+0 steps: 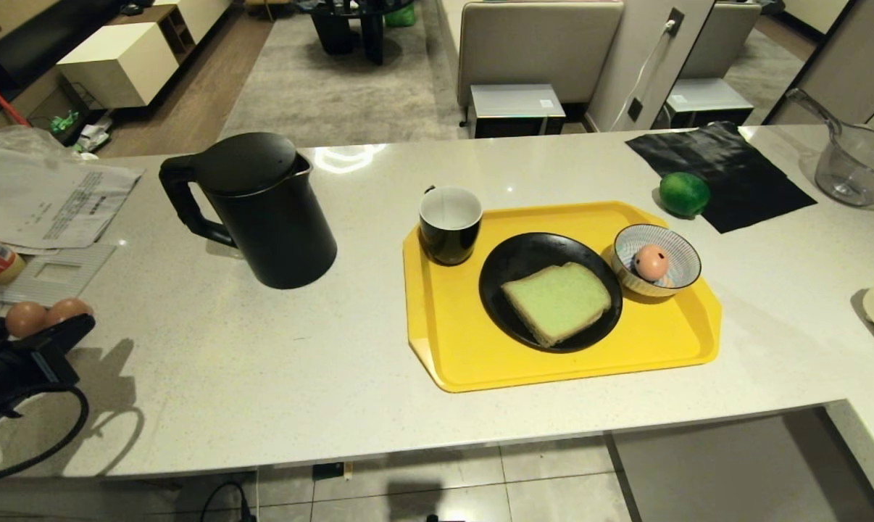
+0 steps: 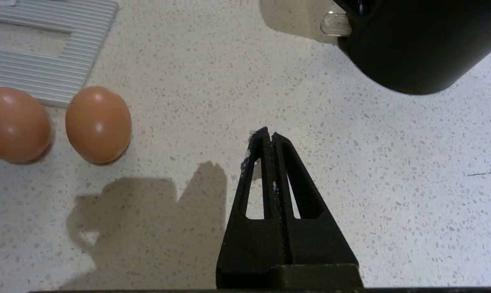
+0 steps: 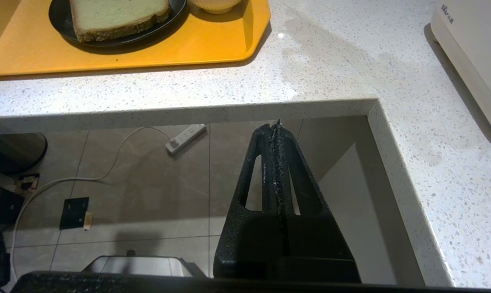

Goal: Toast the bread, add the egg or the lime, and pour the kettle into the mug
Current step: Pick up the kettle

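The black kettle (image 1: 263, 210) stands on the white counter, left of a yellow tray (image 1: 553, 370). On the tray are the black mug (image 1: 449, 223), a black plate (image 1: 509, 275) with the bread (image 1: 559, 301), and a striped bowl (image 1: 680, 250) holding the egg (image 1: 651, 262). The lime (image 1: 684, 193) lies behind the tray, beside a black cloth. My left gripper (image 2: 268, 132) is shut and empty over bare counter at the far left, apart from the kettle (image 2: 416, 40). My right gripper (image 3: 276, 126) is shut and empty, hanging below the counter's front edge over the floor.
Two brown eggs (image 2: 98, 124) lie on the counter close to the left gripper, by a ribbed grey card (image 1: 60, 272) and papers (image 1: 53, 199). A glass jug (image 1: 857, 163) stands at the back right. A white appliance (image 3: 477, 53) sits at the right edge. A power strip (image 3: 186, 138) lies on the floor.
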`<state>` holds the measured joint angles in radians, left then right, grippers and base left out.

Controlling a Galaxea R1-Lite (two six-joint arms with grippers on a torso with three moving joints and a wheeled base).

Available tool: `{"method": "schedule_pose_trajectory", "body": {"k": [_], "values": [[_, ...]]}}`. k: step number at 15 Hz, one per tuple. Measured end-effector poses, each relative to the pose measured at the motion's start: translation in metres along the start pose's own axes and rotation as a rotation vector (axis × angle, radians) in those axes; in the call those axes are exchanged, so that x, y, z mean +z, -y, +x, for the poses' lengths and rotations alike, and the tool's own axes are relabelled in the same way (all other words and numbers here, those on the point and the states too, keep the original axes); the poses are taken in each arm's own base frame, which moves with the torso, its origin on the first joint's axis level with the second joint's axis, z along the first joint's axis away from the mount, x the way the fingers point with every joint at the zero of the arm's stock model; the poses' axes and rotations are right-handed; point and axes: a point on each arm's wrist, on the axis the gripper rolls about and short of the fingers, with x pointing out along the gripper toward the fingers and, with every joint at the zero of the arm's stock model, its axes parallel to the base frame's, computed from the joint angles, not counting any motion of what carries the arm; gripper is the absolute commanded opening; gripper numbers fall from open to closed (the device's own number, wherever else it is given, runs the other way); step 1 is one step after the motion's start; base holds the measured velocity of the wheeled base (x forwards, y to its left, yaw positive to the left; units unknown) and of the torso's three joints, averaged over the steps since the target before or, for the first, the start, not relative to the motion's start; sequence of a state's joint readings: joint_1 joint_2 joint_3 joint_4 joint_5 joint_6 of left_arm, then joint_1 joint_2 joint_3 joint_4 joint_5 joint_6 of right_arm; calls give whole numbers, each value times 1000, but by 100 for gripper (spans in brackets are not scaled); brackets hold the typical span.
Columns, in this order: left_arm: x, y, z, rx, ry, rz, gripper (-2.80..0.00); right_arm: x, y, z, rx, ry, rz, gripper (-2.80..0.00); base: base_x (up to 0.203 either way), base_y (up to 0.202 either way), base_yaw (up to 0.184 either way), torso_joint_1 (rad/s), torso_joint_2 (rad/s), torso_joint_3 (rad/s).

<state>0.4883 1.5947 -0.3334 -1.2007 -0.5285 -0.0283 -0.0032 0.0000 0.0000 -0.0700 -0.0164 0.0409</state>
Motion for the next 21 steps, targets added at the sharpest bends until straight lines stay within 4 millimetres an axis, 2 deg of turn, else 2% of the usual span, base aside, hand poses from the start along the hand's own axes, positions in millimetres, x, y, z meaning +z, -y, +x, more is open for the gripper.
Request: {"method": "schedule_pose_trajectory", "body": {"k": [3, 4, 13, 15, 21], "values": [[-1, 1, 0, -2, -2, 0, -280, 0, 0, 0, 0, 0, 0, -280, 0, 0, 0, 0, 0, 0], [-1, 1, -1, -2, -3, -2, 0, 0, 0, 0, 0, 0, 0, -280, 0, 0, 0, 0, 0, 0], [1, -4, 9, -7, 3, 1, 0, 0, 0, 0, 0, 0, 0, -280, 0, 0, 0, 0, 0, 0], [4, -9, 16, -9, 16, 18, 0, 0, 0, 0, 0, 0, 0, -280, 0, 0, 0, 0, 0, 0], [35, -22, 54, -66, 132, 108, 0, 0, 0, 0, 0, 0, 0, -280, 0, 0, 0, 0, 0, 0]]}}
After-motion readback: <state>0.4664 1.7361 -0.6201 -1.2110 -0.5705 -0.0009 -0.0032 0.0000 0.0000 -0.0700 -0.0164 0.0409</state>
